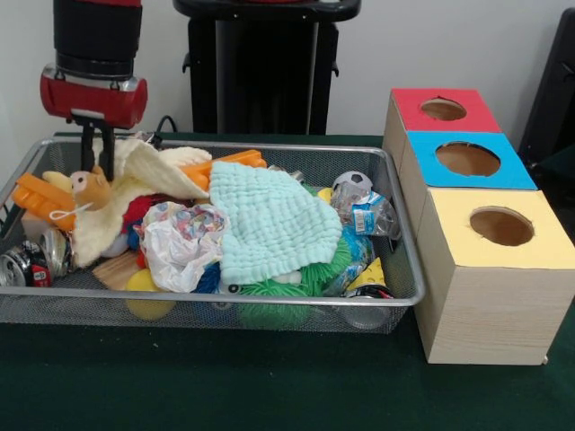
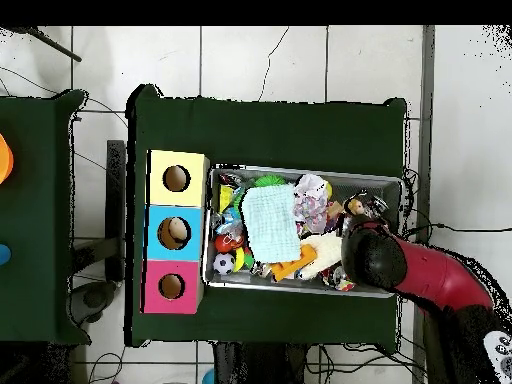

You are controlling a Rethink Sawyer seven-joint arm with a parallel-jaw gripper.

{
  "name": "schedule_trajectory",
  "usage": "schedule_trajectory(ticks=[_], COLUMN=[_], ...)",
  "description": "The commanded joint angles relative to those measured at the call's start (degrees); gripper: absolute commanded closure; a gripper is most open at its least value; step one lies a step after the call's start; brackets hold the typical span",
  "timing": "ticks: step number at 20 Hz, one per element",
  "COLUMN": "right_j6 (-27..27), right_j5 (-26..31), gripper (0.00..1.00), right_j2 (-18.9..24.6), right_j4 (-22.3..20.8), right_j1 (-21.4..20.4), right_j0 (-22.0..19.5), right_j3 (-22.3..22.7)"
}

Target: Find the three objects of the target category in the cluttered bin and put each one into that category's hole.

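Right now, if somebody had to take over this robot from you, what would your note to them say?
Gripper: down in the wire basket, at its end farthest from the boxes; open or shut cannot be told.
Job's things: a tan plush toy is right at the gripper, among cloths and clutter. The other plush toys are not visible.
Red-topped hole: on the box farthest from the camera; nothing seen in it.
Done: nothing visibly delivered.
Left: find and drop all three.
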Motion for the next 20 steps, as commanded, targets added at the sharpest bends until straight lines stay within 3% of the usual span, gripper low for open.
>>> schedule_trajectory(ticks=[1, 11, 20], right_j6=[2.54, 4.09, 4.09], right_j5=[6.10, 10.22, 18.96], gripper=[1.00, 1.00, 1.00], right_j2=[5.42, 4.04, 2.98], right_j4=[2.21, 5.11, 9.87], right_j1=[-3.66, -7.34, -14.20], right_j0=[0.28, 2.49, 4.39], right_j3=[4.38, 5.00, 6.39])
